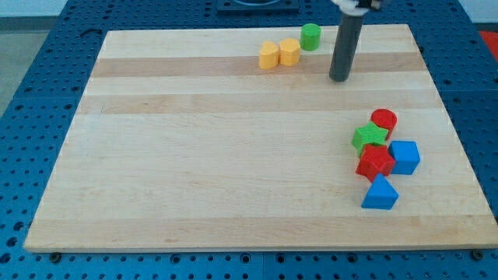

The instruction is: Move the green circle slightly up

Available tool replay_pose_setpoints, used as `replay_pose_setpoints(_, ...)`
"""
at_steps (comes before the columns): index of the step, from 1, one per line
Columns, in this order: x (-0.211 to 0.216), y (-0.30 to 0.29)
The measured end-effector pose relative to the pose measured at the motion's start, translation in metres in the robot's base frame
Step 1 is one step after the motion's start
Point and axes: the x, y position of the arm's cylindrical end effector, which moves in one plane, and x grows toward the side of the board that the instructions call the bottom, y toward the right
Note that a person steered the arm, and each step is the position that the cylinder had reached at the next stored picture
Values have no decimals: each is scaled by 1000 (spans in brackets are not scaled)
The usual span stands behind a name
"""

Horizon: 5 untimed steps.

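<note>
The green circle [310,36] stands near the view's top edge of the wooden board [194,155], just right of two yellow blocks. My tip [339,78] rests on the board to the lower right of the green circle, apart from it. The dark rod rises from the tip toward the view's top.
Two yellow blocks [269,55] [289,51] sit side by side left of the green circle. At the view's right is a cluster: a red circle [383,120], a green star [369,138], a red block [375,162], a blue block [404,156] and a blue triangle [380,194].
</note>
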Motion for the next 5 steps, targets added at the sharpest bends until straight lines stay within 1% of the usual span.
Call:
replay_pose_setpoints(1,-40,-26)
replay_pose_setpoints(3,-109,-29)
replay_pose_setpoints(5,-117,-18)
